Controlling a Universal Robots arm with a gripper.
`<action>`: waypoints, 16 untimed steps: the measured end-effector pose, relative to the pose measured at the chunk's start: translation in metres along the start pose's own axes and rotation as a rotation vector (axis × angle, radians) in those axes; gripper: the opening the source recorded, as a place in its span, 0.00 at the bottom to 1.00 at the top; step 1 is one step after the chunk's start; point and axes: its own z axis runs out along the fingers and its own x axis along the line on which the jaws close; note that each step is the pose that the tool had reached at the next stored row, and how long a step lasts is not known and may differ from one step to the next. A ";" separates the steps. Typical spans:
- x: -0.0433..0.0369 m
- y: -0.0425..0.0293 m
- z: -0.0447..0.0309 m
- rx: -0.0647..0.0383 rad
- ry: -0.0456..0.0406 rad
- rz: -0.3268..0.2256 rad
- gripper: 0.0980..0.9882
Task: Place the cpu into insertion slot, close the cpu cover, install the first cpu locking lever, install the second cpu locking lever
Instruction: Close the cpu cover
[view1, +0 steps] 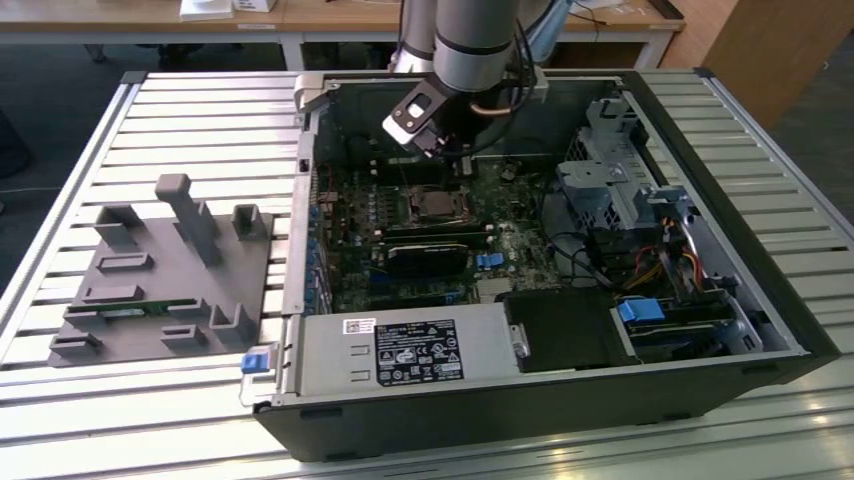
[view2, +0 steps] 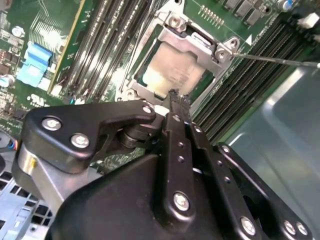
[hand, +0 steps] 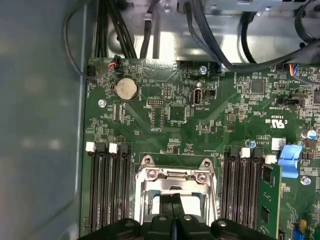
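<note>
The cpu (view2: 172, 70), a dull silver square, lies in the insertion slot (view1: 434, 205) on the green motherboard. The shiny cpu cover (view2: 200, 46) lies down around it, and the chip's top shows through its window. A thin metal locking lever (view2: 280, 60) sticks out sideways from the socket's corner over the memory slots. My gripper (view2: 174, 96) is shut with nothing between its fingers, its tip at the cover's edge. In the first wrist view the gripper (hand: 172, 200) sits over the cover (hand: 172, 179). I cannot tell whether it touches. In the exterior view the gripper (view1: 454, 165) hangs just behind the socket.
The open computer case (view1: 747, 330) lies on a slatted table. Memory slots (hand: 107, 190) flank the socket, and one stick (hand: 270, 200) is fitted. A black card (view1: 427, 255), cables (view1: 601, 260) and a drive cage (view1: 607, 185) crowd the case. A grey fixture tray (view1: 160, 270) stands at the exterior view's left.
</note>
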 end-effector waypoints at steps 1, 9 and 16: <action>-0.0002 -0.0001 0.0008 0.000 0.0001 0.000 0.02; -0.0036 -0.0014 0.0053 0.002 0.0001 0.000 0.02; -0.0045 -0.0020 0.0064 0.003 0.0001 0.000 0.02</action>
